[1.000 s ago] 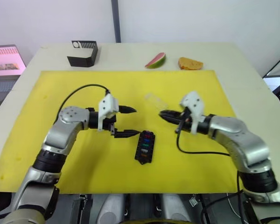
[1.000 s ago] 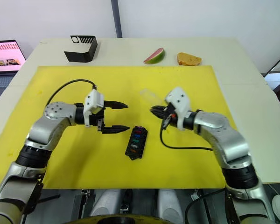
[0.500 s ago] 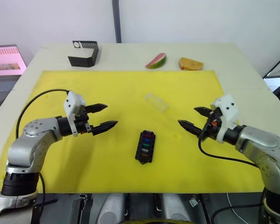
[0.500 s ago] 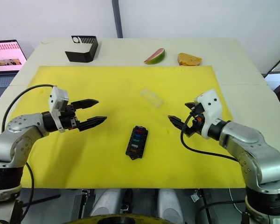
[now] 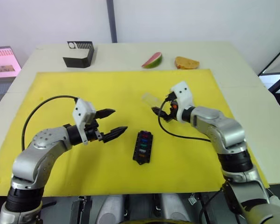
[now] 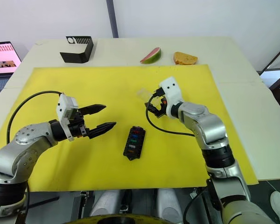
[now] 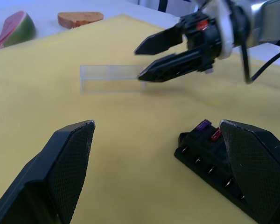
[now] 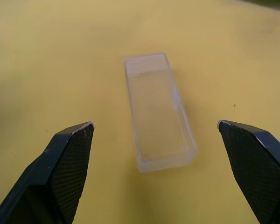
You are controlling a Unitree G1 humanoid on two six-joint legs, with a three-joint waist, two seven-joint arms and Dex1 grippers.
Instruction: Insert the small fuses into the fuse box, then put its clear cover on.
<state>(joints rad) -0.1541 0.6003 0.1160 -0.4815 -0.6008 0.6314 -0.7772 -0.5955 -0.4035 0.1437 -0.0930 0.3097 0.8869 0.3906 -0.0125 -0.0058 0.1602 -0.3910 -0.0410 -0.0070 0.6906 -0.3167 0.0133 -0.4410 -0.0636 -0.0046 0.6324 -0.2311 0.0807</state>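
- Right gripper (image 8: 154, 140): fingers spread wide, aimed at the clear cover (image 8: 158, 112), which lies flat on the yellow mat (image 5: 60, 93); probably lined up to grasp it.
- Fuse box (image 5: 143, 147): near the mat's front, coloured small fuses (image 5: 144, 143) seated.
- Left gripper (image 5: 112, 123): open, empty, beside the box.
- Watermelon slice (image 5: 152, 60), bread (image 5: 186, 62), black vented box (image 5: 78, 53): far edge, no obstruction.
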